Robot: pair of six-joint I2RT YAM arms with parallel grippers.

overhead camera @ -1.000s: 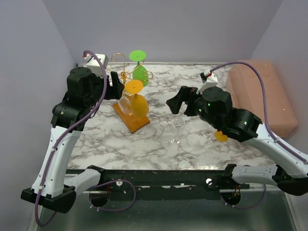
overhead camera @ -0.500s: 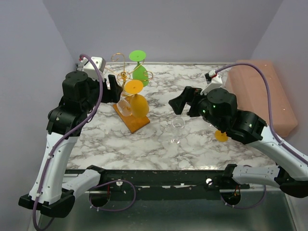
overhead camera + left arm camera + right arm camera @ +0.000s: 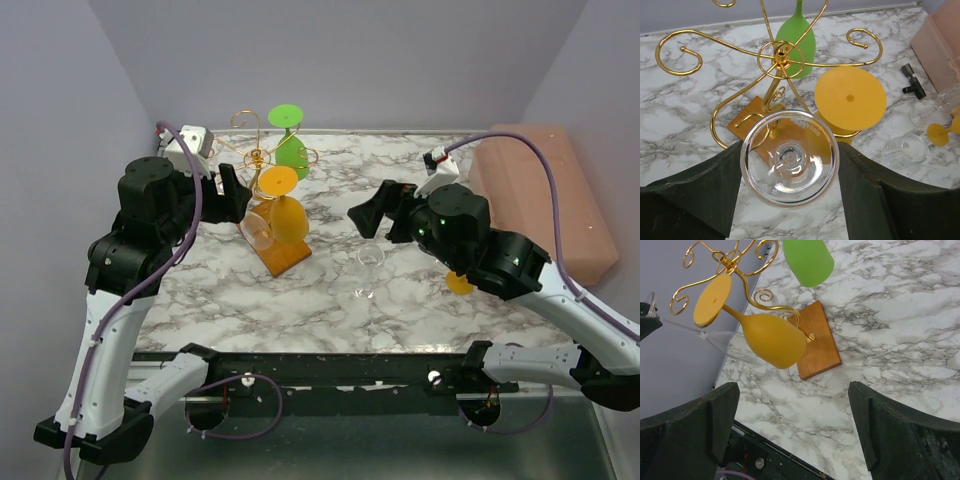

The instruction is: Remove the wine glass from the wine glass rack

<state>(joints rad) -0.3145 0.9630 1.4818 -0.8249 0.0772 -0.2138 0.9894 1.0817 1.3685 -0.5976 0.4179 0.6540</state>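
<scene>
My left gripper (image 3: 236, 192) (image 3: 789, 172) is shut on the round foot of a clear wine glass (image 3: 788, 156), one finger on each side of the foot. The glass (image 3: 258, 226) hangs tilted with its bowl beside the orange glass, in front of the gold wine glass rack (image 3: 250, 152) (image 3: 782, 55) on its wooden base (image 3: 281, 262). From the right wrist the clear glass (image 3: 722, 342) shows left of the rack (image 3: 747, 287). My right gripper (image 3: 366, 214) (image 3: 795, 430) is open over bare marble right of the rack, nothing between its fingers.
An orange glass (image 3: 287, 218) (image 3: 772, 340) and a green glass (image 3: 292, 150) (image 3: 797, 42) hang upside down on the rack. A clear glass (image 3: 370, 266) stands on the table near the right arm, an orange one (image 3: 460, 283) to the right of it. A pink box (image 3: 545, 195) lies at the far right.
My left arm has moved only a little, still holding the clear glass by its foot at the rack. The right arm has hardly moved.
</scene>
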